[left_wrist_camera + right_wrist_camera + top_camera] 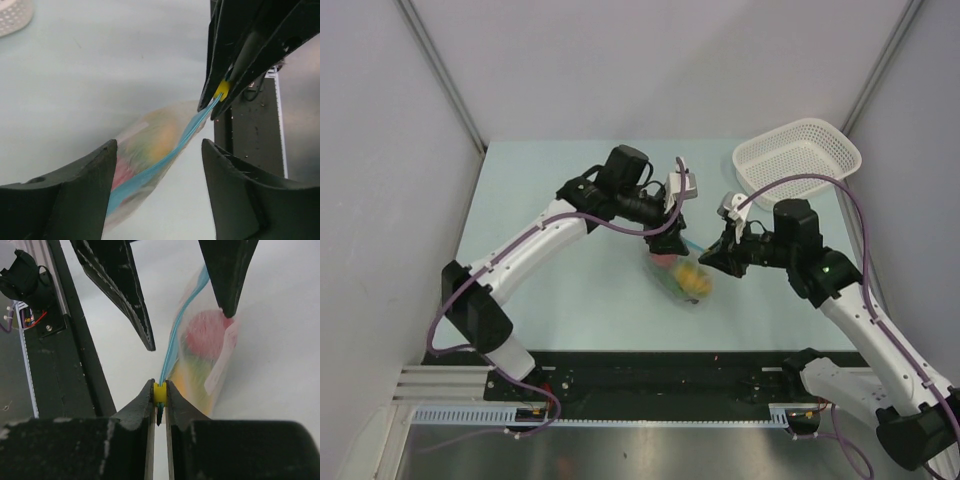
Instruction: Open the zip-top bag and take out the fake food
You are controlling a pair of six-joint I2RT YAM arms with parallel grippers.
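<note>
Pinches yellow slider [160, 391] of zip-top bag [682, 280], hanging over counter [570, 290] with fake food [692, 278] inside, in clamped right tool [160, 392]; straddles zip strip [165, 162] with spread left tool [159, 150]; risks dragging whole bag instead of unzipping if unanchored.

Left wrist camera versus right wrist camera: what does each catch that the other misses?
Only the left wrist view shows a corner of the white basket. Only the right wrist view shows the white label on the zip-top bag. Both show the blue zip strip, its yellow slider pinched in the right jaws, and the left jaws open astride the bag.
</note>
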